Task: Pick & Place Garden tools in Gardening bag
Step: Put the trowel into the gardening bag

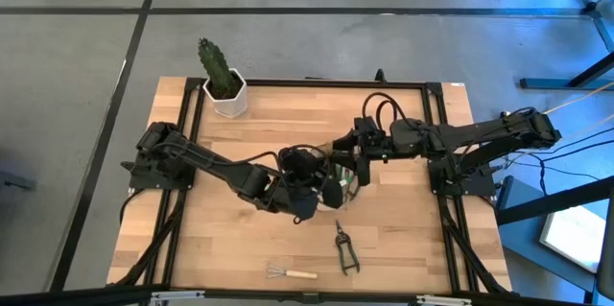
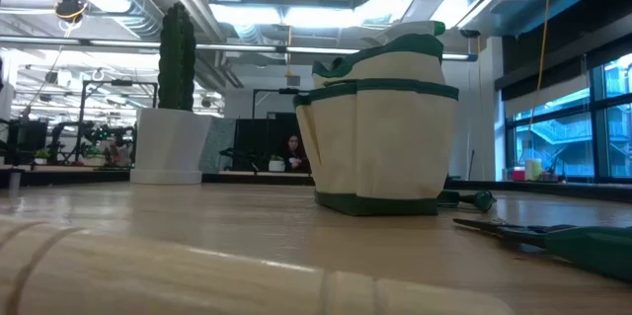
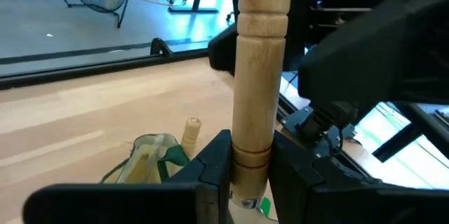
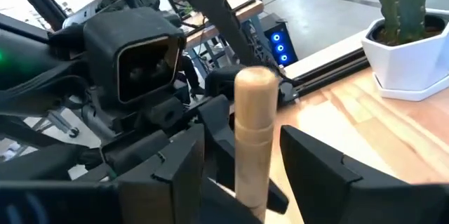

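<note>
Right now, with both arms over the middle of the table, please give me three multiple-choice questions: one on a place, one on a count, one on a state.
1. Where is the cactus in its white pot?
A. near the far edge, on the left arm's side
B. inside the bag
C. beside the shears

2. How many tools lie loose on the table near its front edge?
A. none
B. two
C. five

3. What is the left gripper doing?
A. hanging open
B. shut on a wooden handle
C. holding the pot

Answers:
1 A: the high view shows it there.
2 B: only the small rake and the shears lie there.
3 B: its fingers clamp the wooden handle above the bag.
</note>
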Motion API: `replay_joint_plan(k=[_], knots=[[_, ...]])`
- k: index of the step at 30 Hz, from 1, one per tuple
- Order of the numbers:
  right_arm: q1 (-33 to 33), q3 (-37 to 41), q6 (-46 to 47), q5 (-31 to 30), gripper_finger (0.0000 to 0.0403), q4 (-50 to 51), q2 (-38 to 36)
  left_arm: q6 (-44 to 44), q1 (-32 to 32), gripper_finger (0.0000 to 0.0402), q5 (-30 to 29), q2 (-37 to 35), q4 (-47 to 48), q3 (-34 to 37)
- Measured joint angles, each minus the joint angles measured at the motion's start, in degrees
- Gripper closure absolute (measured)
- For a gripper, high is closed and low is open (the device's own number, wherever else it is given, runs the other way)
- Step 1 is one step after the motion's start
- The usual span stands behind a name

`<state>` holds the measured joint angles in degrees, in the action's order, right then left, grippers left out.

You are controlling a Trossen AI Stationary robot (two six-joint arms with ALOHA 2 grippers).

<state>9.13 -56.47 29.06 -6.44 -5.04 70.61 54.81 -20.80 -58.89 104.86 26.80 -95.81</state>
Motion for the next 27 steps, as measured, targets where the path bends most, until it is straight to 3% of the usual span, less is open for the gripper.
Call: replay_joint_plan(k=[15,27], knots=[[-0.1,0.0,-3.0,-2.6,0.0226,-0.6,1.9,0.4,0.1,0.0337,0.0,0.0,-0.1,0.0],[-0.1,0.0,-3.0,-1.0,0.0330,-1.8,2.1,0.4,0.1,0.0337,-1.0,0.0,0.5,0.0]])
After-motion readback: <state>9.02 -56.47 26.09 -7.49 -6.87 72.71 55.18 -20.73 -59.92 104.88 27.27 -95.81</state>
